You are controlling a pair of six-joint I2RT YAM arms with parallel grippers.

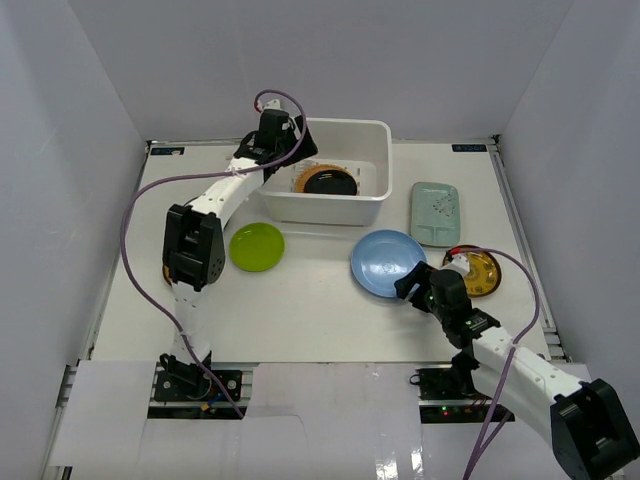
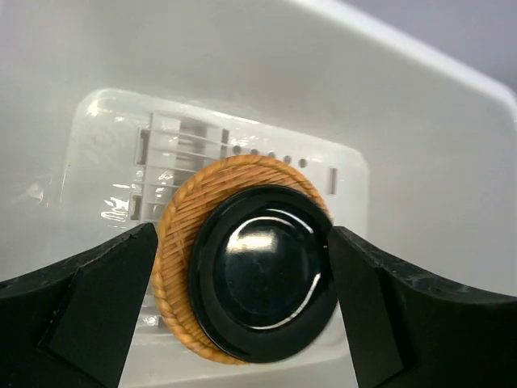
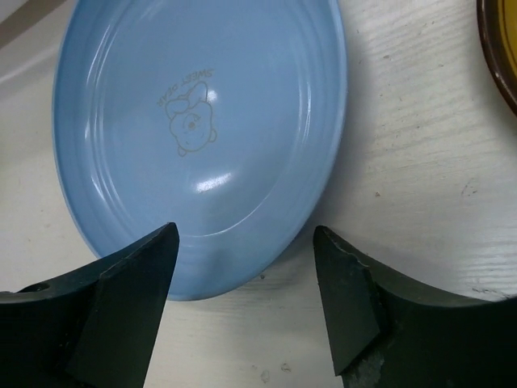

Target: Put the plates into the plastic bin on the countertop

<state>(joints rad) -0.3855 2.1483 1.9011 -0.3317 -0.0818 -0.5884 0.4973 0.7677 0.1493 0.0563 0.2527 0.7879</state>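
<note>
Overhead, the left tool (image 2: 242, 250) hung spread above a black plate (image 2: 262, 279) on a woven plate (image 2: 182, 218) in the bin (image 2: 404, 121); the right tool (image 3: 244, 242), spread, straddled the rim of a blue plate (image 3: 202, 121).

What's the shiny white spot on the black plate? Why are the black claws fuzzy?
Left wrist view: light glare on the glossy round black plate; the left tool's fingers, near the lens, look soft. Right wrist view: a fainter glint on the round light blue plate.

A black plate (image 2: 262, 275) covers most of the woven tan plate (image 2: 179, 234); the right wrist view's upper right edge cuts off a yellow plate (image 3: 502, 40).
</note>
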